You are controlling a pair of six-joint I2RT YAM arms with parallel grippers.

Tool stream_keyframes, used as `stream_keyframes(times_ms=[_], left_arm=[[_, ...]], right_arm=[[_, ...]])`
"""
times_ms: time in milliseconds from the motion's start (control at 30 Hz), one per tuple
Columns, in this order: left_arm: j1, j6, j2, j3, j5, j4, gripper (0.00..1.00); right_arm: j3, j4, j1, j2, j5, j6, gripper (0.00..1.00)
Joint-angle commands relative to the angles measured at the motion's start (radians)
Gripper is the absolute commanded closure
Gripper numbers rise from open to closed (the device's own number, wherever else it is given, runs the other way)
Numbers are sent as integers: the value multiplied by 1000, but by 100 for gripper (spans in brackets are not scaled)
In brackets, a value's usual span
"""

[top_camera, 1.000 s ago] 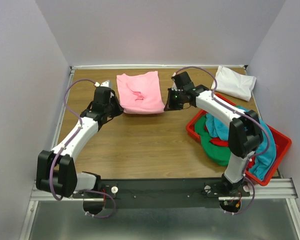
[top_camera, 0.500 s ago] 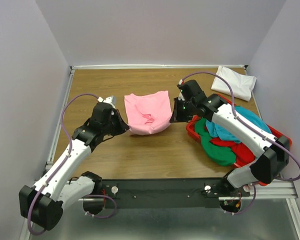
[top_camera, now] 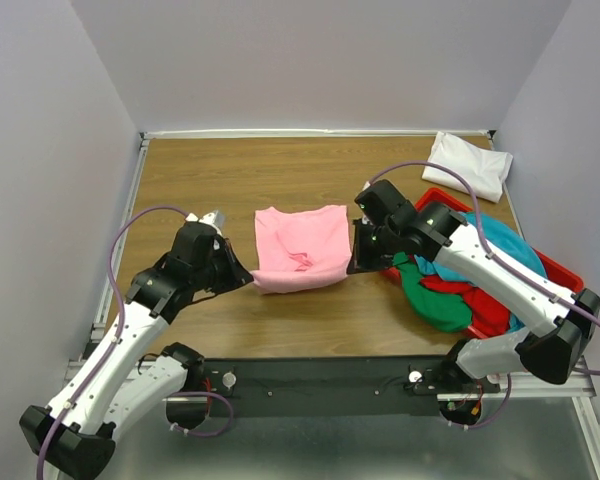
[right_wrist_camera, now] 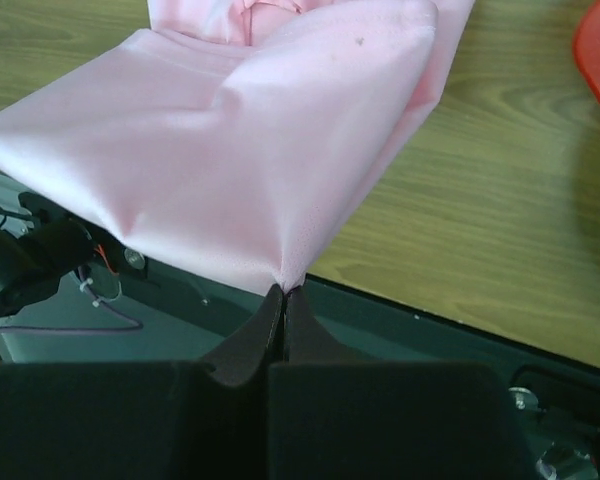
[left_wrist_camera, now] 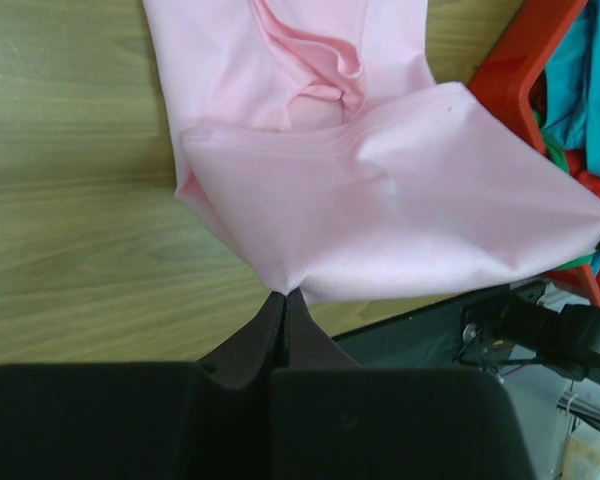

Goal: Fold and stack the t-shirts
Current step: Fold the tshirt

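The pink shirt (top_camera: 300, 245) is seen as soft, matt cloth of fine knit, creased where it is pinched. The white shirt (top_camera: 470, 165) is likewise matt cloth. The counter (top_camera: 280, 175) is faced with wood grain, smooth and faintly sheened. The bin (left_wrist_camera: 525, 45) is made of glossy red plastic. The left tool (left_wrist_camera: 283, 305) and right tool (right_wrist_camera: 283, 300) are finished in smooth matt black. The rail (top_camera: 540, 378) is of pale metal.

Count so far: one pink tee (top_camera: 300, 245), one white tee (top_camera: 470, 165), one teal tee (top_camera: 508, 238), one green tee (top_camera: 432, 303) and one red tee (top_camera: 445, 284) in the single red bin (top_camera: 570, 275) (can't tell if more are buried), two robot arms (top_camera: 130, 330) (top_camera: 500, 275), one table (top_camera: 230, 170)
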Motion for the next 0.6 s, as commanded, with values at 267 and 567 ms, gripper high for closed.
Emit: stream_keyframes(times_ms=[267, 567], left_arm=[[-10, -36, 13, 62, 11, -53, 100], [-8, -41, 105, 106, -19, 44, 100]], right_arm=[[72, -101, 10, -24, 185, 118, 99], [170, -58, 10, 57, 322, 148, 99]])
